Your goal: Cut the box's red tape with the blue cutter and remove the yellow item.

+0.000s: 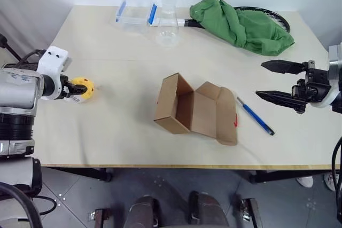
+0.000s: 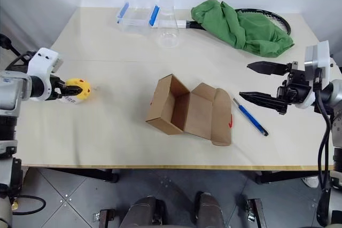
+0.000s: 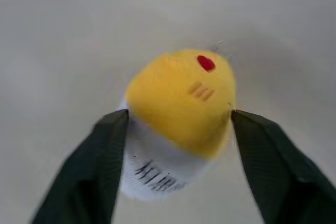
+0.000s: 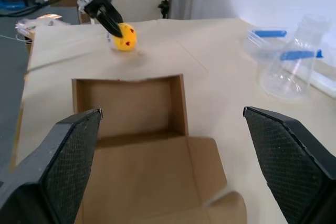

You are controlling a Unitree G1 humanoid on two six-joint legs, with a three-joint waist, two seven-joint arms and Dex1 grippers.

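The brown box point(image 1: 195, 111) lies open in the middle of the table, flaps spread, with a bit of red tape point(image 1: 235, 121) on its right flap. Just right of it lies the blue cutter point(image 1: 255, 116) on the tabletop. The yellow item point(image 1: 84, 87) with its white tag rests on the table at the far left. My left gripper point(image 1: 75, 90) stands open there, its fingers point(image 3: 100, 166) flanking the item point(image 3: 181, 100). My right gripper point(image 1: 260, 79) hovers open to the right of the cutter, nothing between its fingers point(image 4: 68, 150).
At the back stand a clear container with blue clips point(image 1: 136, 12) and a glass flask point(image 1: 168, 22). A green cloth point(image 1: 240, 25) lies over a racket point(image 1: 275, 17) at the back right. The table's front edge point(image 1: 160, 165) runs just below the box.
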